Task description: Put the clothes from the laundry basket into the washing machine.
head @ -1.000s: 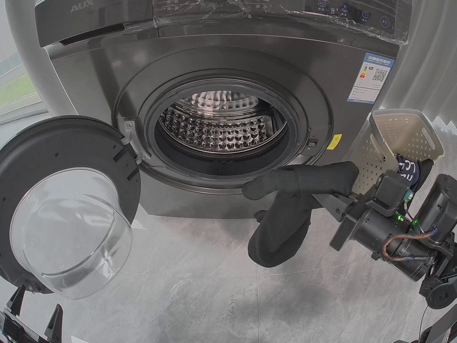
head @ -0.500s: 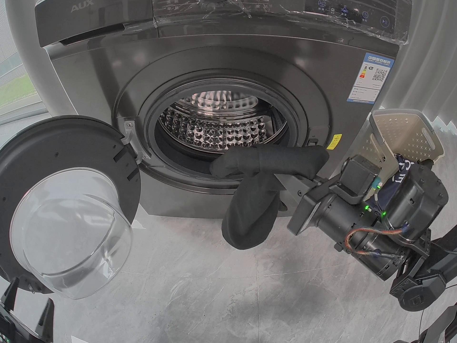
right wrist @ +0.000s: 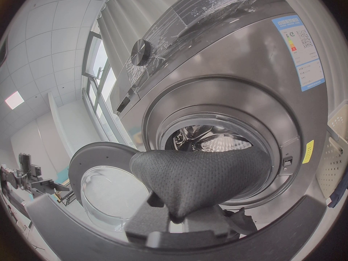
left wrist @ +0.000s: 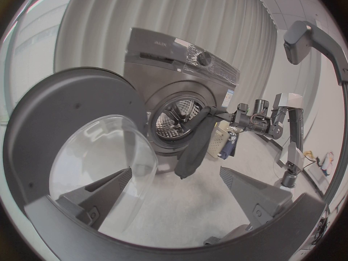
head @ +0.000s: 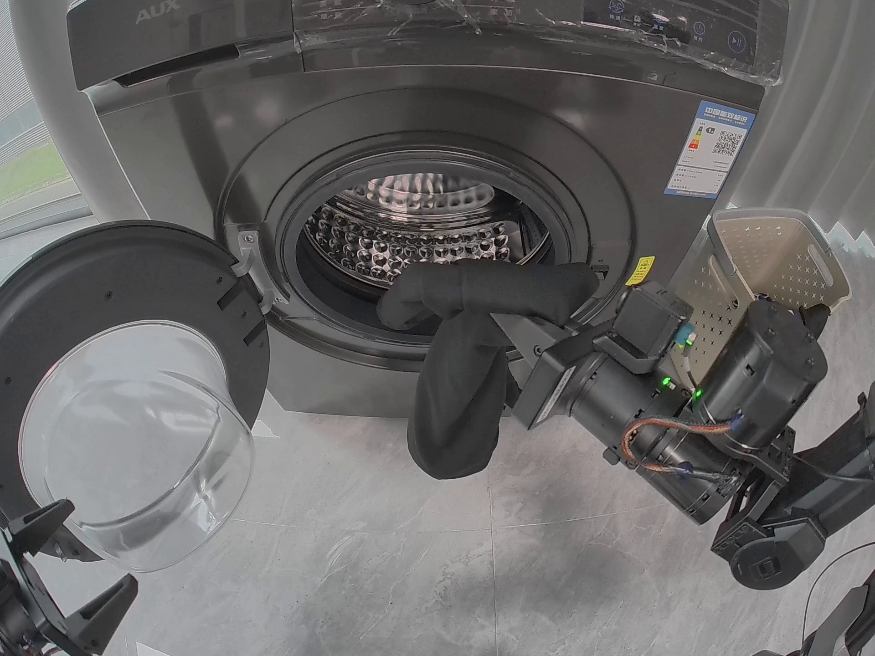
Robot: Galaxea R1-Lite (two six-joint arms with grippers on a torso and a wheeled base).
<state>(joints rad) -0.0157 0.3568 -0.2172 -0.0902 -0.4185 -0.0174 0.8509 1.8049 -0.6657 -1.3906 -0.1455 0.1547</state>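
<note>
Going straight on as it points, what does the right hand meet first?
Probably nothing solid: the right hand, shut on the black garment, points into the open drum; depth is unclear.

The garment [head: 456,403] looks matt knit cloth, the drum [head: 401,252] glossy dimpled metal.

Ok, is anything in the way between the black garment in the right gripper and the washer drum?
Nothing visible. The door is swung open leftward; the black garment in the right gripper is at the drum mouth, one end drooping below its rim.
</note>
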